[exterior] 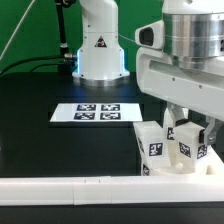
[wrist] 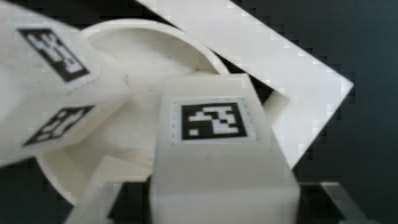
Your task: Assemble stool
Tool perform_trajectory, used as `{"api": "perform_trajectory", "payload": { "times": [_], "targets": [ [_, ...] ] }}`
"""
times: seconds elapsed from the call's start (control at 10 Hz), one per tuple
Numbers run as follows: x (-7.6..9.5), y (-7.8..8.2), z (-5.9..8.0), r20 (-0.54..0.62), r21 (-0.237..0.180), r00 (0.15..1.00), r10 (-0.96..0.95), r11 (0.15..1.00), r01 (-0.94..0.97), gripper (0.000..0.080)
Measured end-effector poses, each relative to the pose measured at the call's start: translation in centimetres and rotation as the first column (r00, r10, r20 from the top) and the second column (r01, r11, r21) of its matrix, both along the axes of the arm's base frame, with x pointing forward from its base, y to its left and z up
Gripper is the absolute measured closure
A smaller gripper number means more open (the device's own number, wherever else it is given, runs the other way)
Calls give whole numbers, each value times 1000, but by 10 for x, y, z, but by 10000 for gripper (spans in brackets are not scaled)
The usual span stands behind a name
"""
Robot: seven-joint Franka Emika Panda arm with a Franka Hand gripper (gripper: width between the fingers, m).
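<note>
My gripper (exterior: pixel 187 135) stands low at the exterior view's right, in the corner of the white rails. It is shut on a white leg block (wrist: pixel 217 150), which shows its square tag to the wrist view and fills the space between the fingers (wrist: pixel 338 205). Right behind this block lies the round rimmed seat disc (wrist: pixel 146 75). A second leg block (wrist: pixel 54 75) with two tags stands at the seat's edge; it also shows in the exterior view (exterior: pixel 153 146). The held block (exterior: pixel 186 148) sits beside it. The seat is mostly hidden in the exterior view.
The marker board (exterior: pixel 95 112) lies flat on the black table at the middle. White border rails (exterior: pixel 70 186) run along the front and the exterior view's right side, and show in the wrist view (wrist: pixel 285 55). The robot base (exterior: pixel 98 45) stands at the back.
</note>
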State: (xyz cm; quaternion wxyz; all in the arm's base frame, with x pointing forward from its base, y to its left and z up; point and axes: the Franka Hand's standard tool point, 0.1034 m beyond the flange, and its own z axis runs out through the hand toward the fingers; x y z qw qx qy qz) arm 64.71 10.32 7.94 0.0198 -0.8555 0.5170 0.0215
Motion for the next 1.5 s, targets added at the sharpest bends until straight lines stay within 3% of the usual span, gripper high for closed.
{"api": "perform_trajectory", "payload": {
  "times": [0.1,0.2,0.3,0.4,0.5,0.7,0.8,0.9,1.0,1.1,1.2,1.3,1.5],
  "targets": [
    [0,0,0,-3,0,999,-53,999,53,462],
    [-2,-1,0,-18,5,962,-273,962,273,462],
    [-4,0,-1,-23,7,887,-460,888,461,462],
    [-6,1,0,-23,41,768,-640,767,640,462],
    [-9,-1,-1,-18,76,688,-725,685,724,462],
    [-10,-1,-1,-29,83,614,-789,610,788,462],
    [-10,0,-1,-27,83,629,-777,626,776,462],
    [-10,0,-2,-27,82,632,-774,629,773,385],
    [-11,0,-2,-28,82,633,-773,630,772,251],
    [-11,1,-2,-22,83,666,-746,663,744,251],
    [-13,7,1,-36,68,781,-624,778,624,168],
    [-5,13,7,6,108,856,-516,852,513,155],
    [-2,15,16,67,114,963,-261,961,253,151]
  ]
}}
